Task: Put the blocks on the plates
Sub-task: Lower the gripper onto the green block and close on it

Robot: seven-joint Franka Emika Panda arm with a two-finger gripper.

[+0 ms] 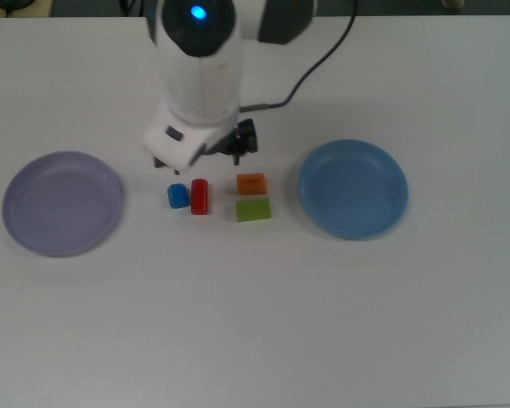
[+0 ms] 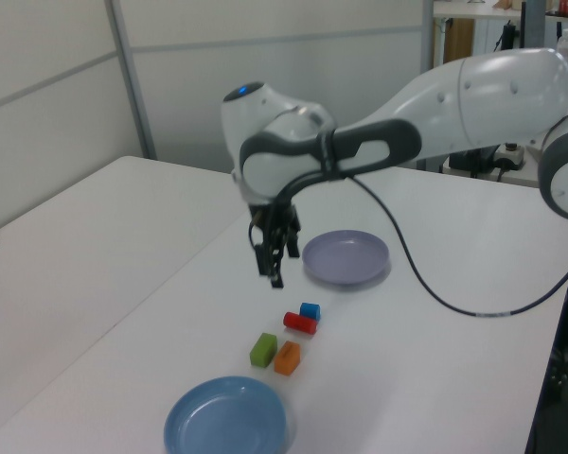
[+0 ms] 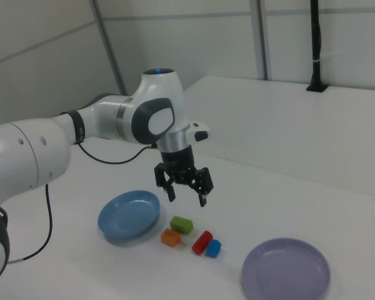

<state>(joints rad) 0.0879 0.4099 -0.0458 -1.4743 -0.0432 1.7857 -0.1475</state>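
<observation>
My fingers (image 3: 185,192) hang spread wide and empty above the bench (image 1: 263,323), over the four blocks, because nothing is lifted yet. In the top view the blue cube (image 1: 178,196) and red block (image 1: 200,196) sit touching, with the orange block (image 1: 252,184) and green block (image 1: 253,209) just right of them. All lie between the purple plate (image 1: 62,203), left, and the blue plate (image 1: 353,189), right.

White table (image 1: 255,323), 2 plates (image 1: 63,203), 4 blocks (image 1: 253,209) betw. them
</observation>
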